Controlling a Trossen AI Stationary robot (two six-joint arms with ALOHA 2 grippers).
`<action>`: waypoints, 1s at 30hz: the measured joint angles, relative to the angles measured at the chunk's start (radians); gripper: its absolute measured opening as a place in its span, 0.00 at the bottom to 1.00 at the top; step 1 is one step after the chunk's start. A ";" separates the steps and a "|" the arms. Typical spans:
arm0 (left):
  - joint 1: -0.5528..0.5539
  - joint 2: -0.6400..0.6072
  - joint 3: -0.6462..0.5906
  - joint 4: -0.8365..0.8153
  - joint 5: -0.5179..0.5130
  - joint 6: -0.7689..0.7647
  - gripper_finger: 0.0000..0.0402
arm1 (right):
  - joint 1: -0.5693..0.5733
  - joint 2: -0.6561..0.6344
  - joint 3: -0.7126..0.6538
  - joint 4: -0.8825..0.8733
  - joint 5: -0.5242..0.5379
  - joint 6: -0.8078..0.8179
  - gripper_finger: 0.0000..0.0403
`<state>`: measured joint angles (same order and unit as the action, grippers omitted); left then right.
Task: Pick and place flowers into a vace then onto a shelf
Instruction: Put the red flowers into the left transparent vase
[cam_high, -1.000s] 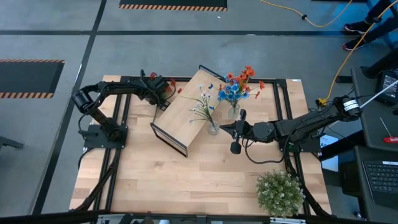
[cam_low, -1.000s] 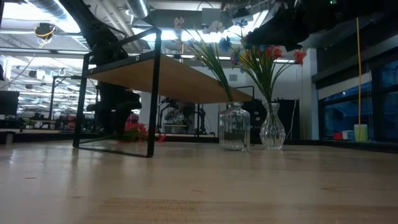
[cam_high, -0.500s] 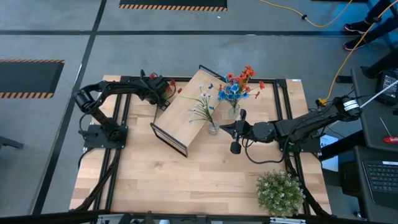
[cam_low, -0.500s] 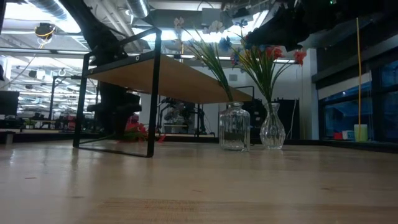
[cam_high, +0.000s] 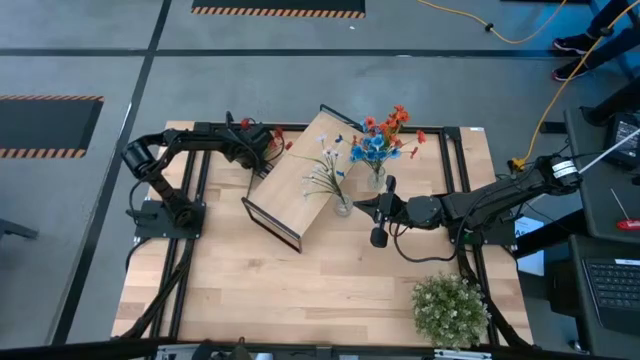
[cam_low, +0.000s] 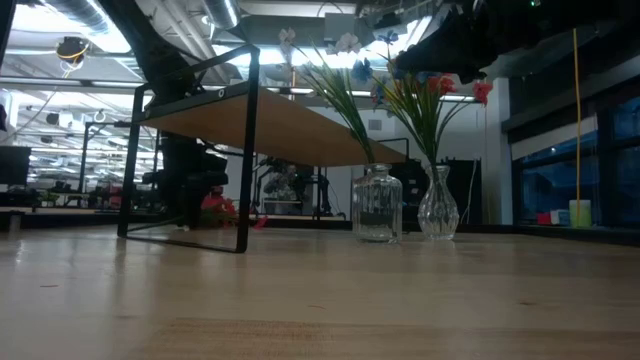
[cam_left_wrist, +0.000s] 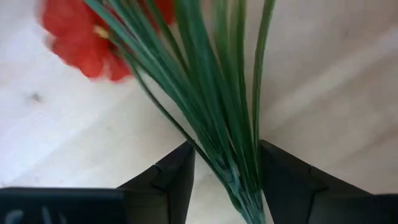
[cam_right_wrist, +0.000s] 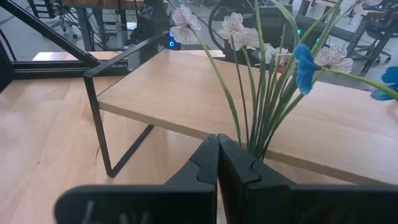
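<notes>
A red-orange flower sprig (cam_high: 276, 140) lies on the table by the far edge, left of the shelf (cam_high: 300, 178). My left gripper (cam_left_wrist: 225, 177) is low over it and open, one finger on each side of its green stems (cam_left_wrist: 211, 106); the red blossom (cam_left_wrist: 81, 43) lies ahead. A glass jar of white flowers (cam_high: 340, 200) and a slim vase of blue and red-orange flowers (cam_high: 377, 165) stand on the table beside the shelf. My right gripper (cam_high: 362, 207) hovers shut just right of the jar. My left gripper comes from above with its fingers across the sprig's stems near their cut end (cam_left_wrist: 239, 186). The stems run close along one finger (cam_left_wrist: 280, 180); I cannot tell whether it touches them. The sprig lies on the table.
The shelf stands at a slant on its black wire frame (cam_low: 245, 150), with both vases (cam_low: 377, 203) by its right side. A bushy green plant (cam_high: 450, 308) sits at the near right corner. Bare wood lies along the near side of the table.
My left gripper has sunk a little toward the table over the red-orange sprig. The right arm, the vases and the shelf have kept still.
</notes>
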<state>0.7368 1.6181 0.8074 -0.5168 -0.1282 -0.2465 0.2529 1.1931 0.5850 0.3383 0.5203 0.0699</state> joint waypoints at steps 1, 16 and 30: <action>0.001 -0.003 0.000 0.018 -0.007 -0.001 0.39 | 0.000 0.000 0.000 0.000 0.000 0.001 0.01; 0.040 -0.016 0.001 0.018 -0.003 0.022 0.04 | 0.000 0.000 0.000 -0.001 0.000 0.007 0.01; 0.071 -0.383 0.001 -0.072 -0.003 0.043 0.04 | 0.000 0.000 0.000 -0.008 0.000 0.008 0.01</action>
<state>0.8078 1.2350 0.8085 -0.5889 -0.1307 -0.2031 0.2527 1.1927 0.5850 0.3305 0.5201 0.0779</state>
